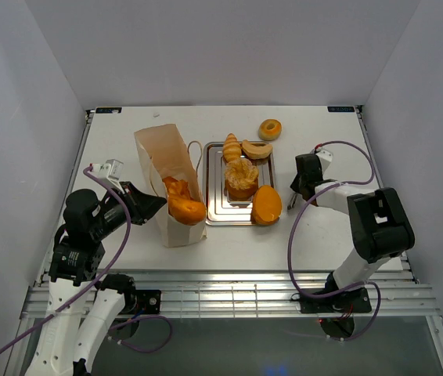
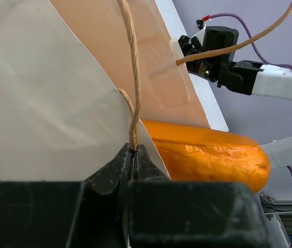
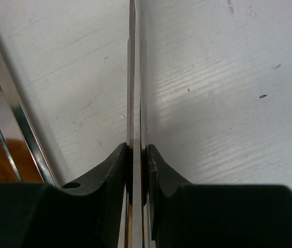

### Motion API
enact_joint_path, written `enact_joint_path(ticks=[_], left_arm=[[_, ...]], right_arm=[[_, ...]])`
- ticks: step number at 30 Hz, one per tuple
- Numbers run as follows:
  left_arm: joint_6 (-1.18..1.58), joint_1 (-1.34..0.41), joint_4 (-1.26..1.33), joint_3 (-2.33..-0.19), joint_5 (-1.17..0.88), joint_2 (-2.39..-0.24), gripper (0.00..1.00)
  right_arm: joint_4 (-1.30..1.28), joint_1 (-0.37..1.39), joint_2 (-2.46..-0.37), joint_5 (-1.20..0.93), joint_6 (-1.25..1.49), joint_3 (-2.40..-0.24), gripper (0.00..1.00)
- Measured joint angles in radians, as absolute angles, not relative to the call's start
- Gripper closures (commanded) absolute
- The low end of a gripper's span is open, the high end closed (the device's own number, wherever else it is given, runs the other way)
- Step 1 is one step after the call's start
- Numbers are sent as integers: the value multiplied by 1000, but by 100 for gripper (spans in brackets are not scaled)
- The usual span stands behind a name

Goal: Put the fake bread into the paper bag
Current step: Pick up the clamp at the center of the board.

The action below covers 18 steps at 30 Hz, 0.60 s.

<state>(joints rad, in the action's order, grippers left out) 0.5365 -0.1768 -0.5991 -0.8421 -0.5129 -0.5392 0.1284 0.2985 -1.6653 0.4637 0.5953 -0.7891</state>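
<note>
paper bag stands upright on the table, left of centre, mouth facing up. long loaf is in the mouth, its glossy orange end showing past the paper edge.

left gripper sits at the bag's near left side. in the left wrist view its jaws are fully closed, pinching the twisted cord handle where it meets the paper. the second cord loop lies between bag and tray.

silver tray is just right of the bag. rest of the fake bread:
- braided piece, far left of the tray
- curved piece, far right of the tray
- big round roll, middle of the tray
- orange roll, at the tray's near right corner
- bagel, on the table beyond the tray's far right corner

right gripper is low over the table, just right of the tray. its jaws are narrowed onto a thin metal strip seen edge-on; cannot tell what the strip belongs to. the tray's rim shows at the left of the right wrist view.
</note>
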Motion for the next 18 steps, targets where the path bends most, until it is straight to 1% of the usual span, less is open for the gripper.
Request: enact_joint_path(ticks=[2, 3, 6, 12, 17, 18], left_arm=[[535, -177, -600, -842, -513, -539, 100], [535, -177, -600, -842, -513, -539, 100], [534, -177, -602, -842, -513, -539, 100], [532, -177, -603, -842, -513, -540, 100], [535, -177, -602, -842, -513, -542, 100], [536, -177, -602, -842, -513, -542, 100]], right_arm=[[124, 261, -1641, 383, 596, -788, 79], [124, 239, -1629, 346, 596, -788, 76], [123, 176, -1597, 242, 596, -788, 73], [100, 49, -1547, 7, 579, -791, 69], [51, -41, -1540, -155, 554, -839, 64], [49, -55, -1540, -185, 549, -852, 62]])
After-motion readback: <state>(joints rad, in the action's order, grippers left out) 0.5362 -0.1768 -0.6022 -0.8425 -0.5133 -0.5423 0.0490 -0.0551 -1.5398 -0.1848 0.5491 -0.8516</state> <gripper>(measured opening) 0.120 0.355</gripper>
